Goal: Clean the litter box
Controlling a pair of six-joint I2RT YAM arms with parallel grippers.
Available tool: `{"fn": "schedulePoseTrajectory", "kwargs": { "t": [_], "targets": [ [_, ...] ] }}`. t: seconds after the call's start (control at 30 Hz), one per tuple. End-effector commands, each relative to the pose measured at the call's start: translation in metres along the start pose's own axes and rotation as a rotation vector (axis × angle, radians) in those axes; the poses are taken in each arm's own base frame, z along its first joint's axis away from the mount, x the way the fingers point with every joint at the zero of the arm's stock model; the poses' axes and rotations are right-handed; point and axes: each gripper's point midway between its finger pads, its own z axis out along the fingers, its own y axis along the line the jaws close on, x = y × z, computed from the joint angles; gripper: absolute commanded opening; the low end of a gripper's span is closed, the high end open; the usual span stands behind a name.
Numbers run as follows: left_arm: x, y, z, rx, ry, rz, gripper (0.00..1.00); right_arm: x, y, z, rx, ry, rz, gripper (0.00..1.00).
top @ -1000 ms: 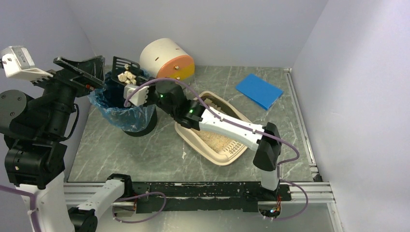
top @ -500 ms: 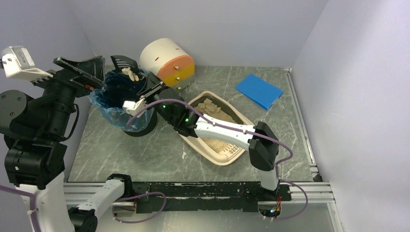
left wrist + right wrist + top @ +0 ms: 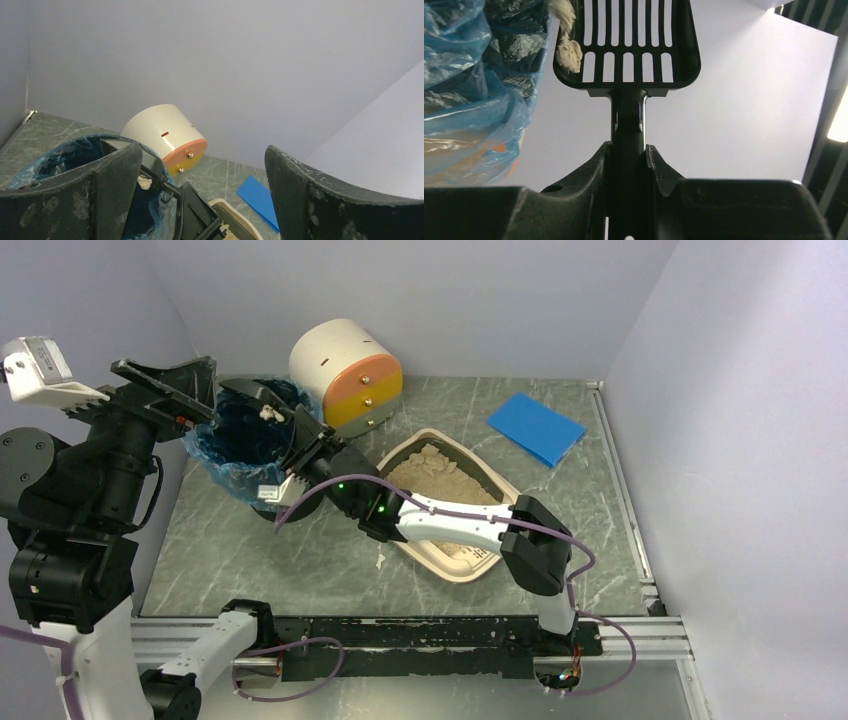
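The main risk is spilling. A few pale clumps (image 3: 566,52) cling to the side edge of the black slotted scoop (image 3: 626,40), right where it meets the crumpled blue liner (image 3: 464,75) of the bin (image 3: 240,455). If the scoop is pulled back before it has tipped fully, those clumps could drop outside the rim onto the table (image 3: 300,560). The scoop's edge could also catch the loose liner and drag it or the bin sideways.

The right gripper (image 3: 628,160) is clamped tight on the scoop's handle. Its arm stretches from the base across the litter box (image 3: 452,573) and out to the left, with the wrist turned so the scoop head hangs over the bin's mouth.

The litter box sits on the table in the middle, just right of the bin and in front of the white drawer unit (image 3: 345,365). Sandy litter is heaped at its far end.

The left gripper (image 3: 202,200) hovers high beside the bin with its fingers wide apart and nothing between them. It does not touch the liner.
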Motion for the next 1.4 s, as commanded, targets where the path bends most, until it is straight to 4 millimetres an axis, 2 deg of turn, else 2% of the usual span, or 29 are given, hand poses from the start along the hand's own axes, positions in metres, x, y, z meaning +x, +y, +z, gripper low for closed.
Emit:
{"fn": "schedulePoseTrajectory", "kwargs": {
  "t": [0.0, 0.33, 0.47, 0.57, 0.73, 0.83, 0.93, 1.07, 1.2, 1.3, 1.37],
  "targets": [
    [0.003, 0.002, 0.000, -0.002, 0.009, 0.027, 0.97, 0.003, -0.020, -0.004, 0.091, 0.042, -0.078, 0.00],
    [0.007, 0.002, 0.004, 0.001, 0.021, 0.042, 0.97, -0.001, -0.032, -0.006, 0.103, 0.032, -0.061, 0.00],
    [0.015, 0.001, 0.009, 0.021, 0.041, 0.061, 0.95, 0.003, -0.040, -0.009, 0.067, 0.038, 0.137, 0.00],
    [0.028, 0.006, 0.015, 0.020, 0.070, 0.087, 0.96, 0.009, -0.045, -0.017, 0.041, 0.076, 0.346, 0.00],
    [0.041, 0.011, 0.017, 0.019, 0.096, 0.107, 0.95, 0.011, -0.022, -0.029, -0.090, 0.086, 0.532, 0.00],
    [0.047, 0.002, 0.016, 0.073, 0.127, 0.142, 0.93, 0.021, -0.016, -0.046, -0.128, 0.115, 0.643, 0.00],
    [0.054, 0.004, 0.015, 0.074, 0.140, 0.149, 0.93, 0.041, -0.018, -0.065, -0.156, 0.124, 0.799, 0.00],
    [0.069, 0.006, 0.018, 0.098, 0.164, 0.157, 0.92, 0.063, -0.010, -0.096, -0.169, 0.189, 0.963, 0.00],
    [0.103, 0.008, 0.029, 0.128, 0.271, 0.170, 0.90, 0.077, -0.005, -0.131, -0.220, 0.232, 1.141, 0.00],
    [0.133, 0.011, 0.037, 0.157, 0.353, 0.168, 0.85, 0.087, 0.016, -0.158, -0.274, 0.348, 1.198, 0.00],
    [0.161, 0.017, 0.037, 0.171, 0.419, 0.150, 0.83, 0.092, 0.033, -0.177, -0.307, 0.437, 1.255, 0.00]
  ]
}}
